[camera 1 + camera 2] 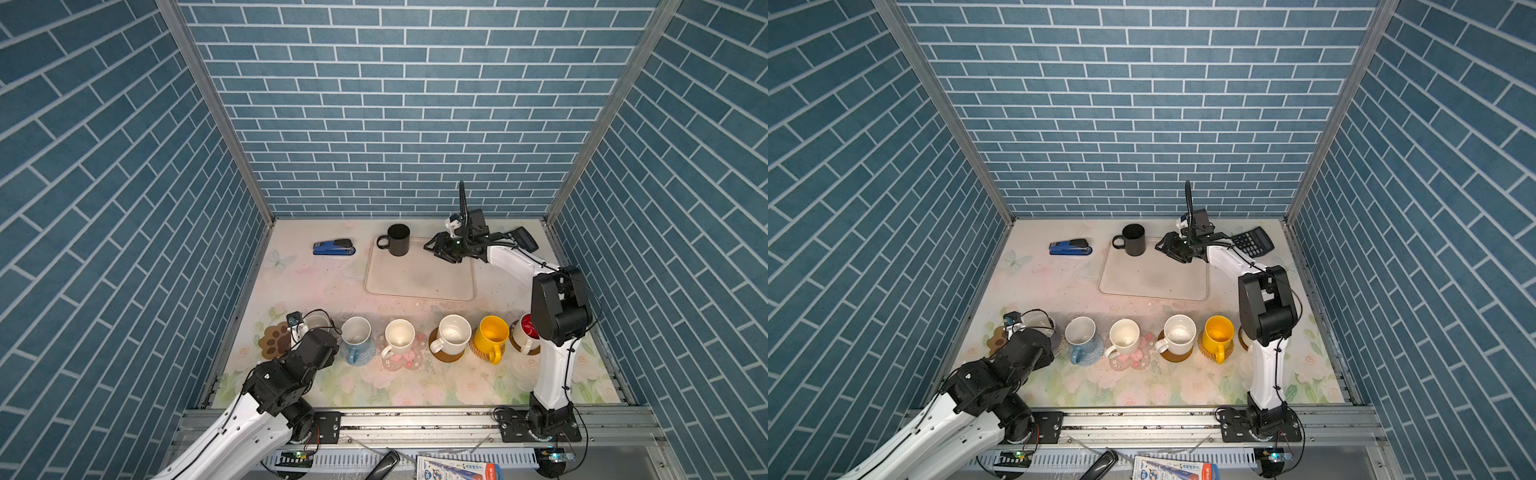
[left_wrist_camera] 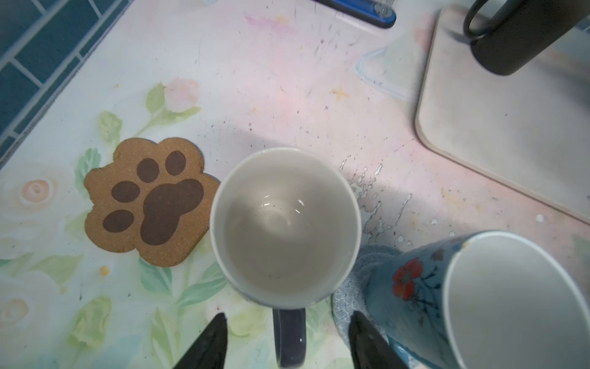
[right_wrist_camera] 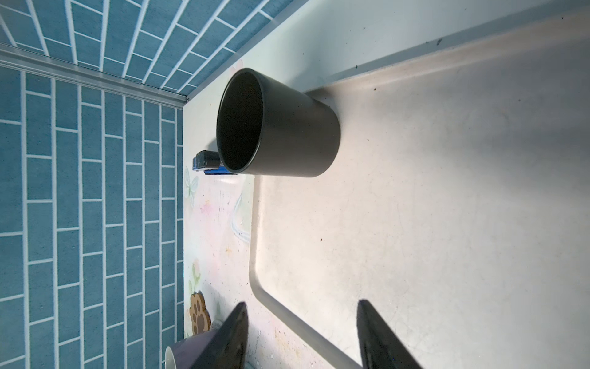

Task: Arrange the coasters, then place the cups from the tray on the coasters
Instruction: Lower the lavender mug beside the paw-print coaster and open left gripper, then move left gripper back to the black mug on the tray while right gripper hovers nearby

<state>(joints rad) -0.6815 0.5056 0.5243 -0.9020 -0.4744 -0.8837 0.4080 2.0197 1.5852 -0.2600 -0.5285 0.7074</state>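
My left gripper is open, its fingers standing apart on either side of the lavender cup's handle. That cup stands beside the bare paw coaster; what lies under it is hidden. To its right a row of cups stands on coasters: flower-print blue, white on pink, white on brown, yellow on rattan, and red-inside, half hidden by my right arm. The black cup stands on the tray's far left corner. My right gripper hovers open to the cup's right.
A blue stapler lies left of the tray near the back wall. A black calculator lies behind my right arm at the back right. Brick-pattern walls close in the table on three sides.
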